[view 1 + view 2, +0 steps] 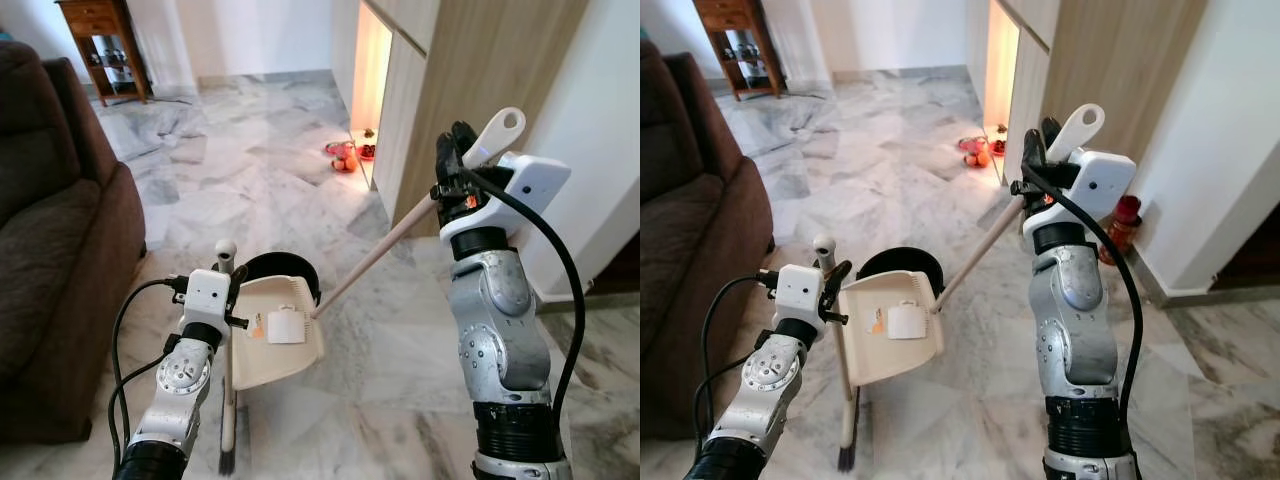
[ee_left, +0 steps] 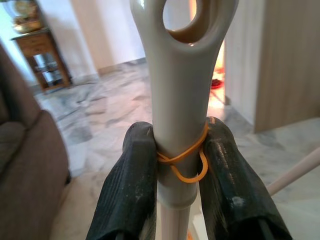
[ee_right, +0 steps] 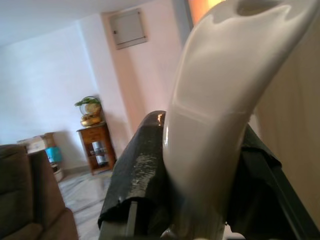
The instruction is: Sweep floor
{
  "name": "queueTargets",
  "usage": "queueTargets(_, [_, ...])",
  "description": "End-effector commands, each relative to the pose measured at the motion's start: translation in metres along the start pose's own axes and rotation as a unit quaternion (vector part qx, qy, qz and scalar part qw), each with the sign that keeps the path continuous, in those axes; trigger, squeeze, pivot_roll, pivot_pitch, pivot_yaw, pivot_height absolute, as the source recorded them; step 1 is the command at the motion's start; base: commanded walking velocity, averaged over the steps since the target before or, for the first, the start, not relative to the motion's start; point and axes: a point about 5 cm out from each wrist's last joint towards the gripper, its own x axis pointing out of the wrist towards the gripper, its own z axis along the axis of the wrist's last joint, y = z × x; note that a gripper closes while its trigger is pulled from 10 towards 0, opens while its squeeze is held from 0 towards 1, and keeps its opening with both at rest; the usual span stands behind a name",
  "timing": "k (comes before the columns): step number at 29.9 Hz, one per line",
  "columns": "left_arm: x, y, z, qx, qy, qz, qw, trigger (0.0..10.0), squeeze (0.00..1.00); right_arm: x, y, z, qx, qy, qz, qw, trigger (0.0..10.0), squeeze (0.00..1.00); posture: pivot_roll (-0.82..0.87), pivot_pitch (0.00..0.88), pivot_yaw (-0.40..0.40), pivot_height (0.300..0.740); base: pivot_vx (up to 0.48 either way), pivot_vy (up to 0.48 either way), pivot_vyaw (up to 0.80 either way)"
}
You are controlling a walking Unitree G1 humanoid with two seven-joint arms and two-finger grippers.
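Brown sofa (image 1: pixel 55 210) close on the robot's left, its arm just beside the left gripper's wrist. Wooden side table (image 1: pixel 103 45) far back on the left by the white wall. Tall wood-panelled cabinet (image 1: pixel 470 100) on the right, with warm light spilling from a gap beside it; red and orange objects (image 1: pixel 345 155) lie on the floor at its foot, too small to identify. A red object (image 1: pixel 1125 222) stands against the right wall.

Floor is grey-veined white marble tile (image 1: pixel 250 150).

Left gripper (image 2: pixel 181 175): fingers clamped on the grey handle of the broom (image 1: pixel 227 330), an orange rubber band around the handle between them. Broom stands upright; bristles touch the floor.

Right gripper (image 1: pixel 452 165): raised, closed around the top of the dustpan handle (image 1: pixel 380 250), which slants down to the cream dustpan (image 1: pixel 280 345). The pan is tilted up beside the broom, a white piece of litter on it and a dark round rim behind it.
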Motion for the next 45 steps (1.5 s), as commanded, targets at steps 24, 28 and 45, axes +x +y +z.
queueTargets(24, [0.003, 0.002, 0.005, 0.009, -0.013, 0.006, 1.000, 10.0, 0.00, 0.005, 0.016, 0.010, 0.016, -0.020, 0.047, 0.999, 10.0, 0.00, 0.11, 0.000, 0.020, 0.740, 0.255, 0.000, 0.11])
queueTargets(28, [0.003, 0.002, 0.005, 0.009, -0.013, 0.007, 1.000, 10.0, 0.00, 0.005, 0.016, 0.010, 0.019, -0.020, 0.048, 0.998, 10.0, 0.00, 0.11, 0.000, 0.019, 0.740, 0.251, 0.000, 0.00])
queueTargets(45, [0.003, 0.002, 0.006, 0.009, -0.015, 0.009, 1.000, 10.0, 0.00, 0.006, 0.020, 0.013, 0.015, -0.025, 0.061, 0.998, 10.0, 0.00, 0.11, 0.000, 0.017, 0.740, 0.255, 0.000, 0.06])
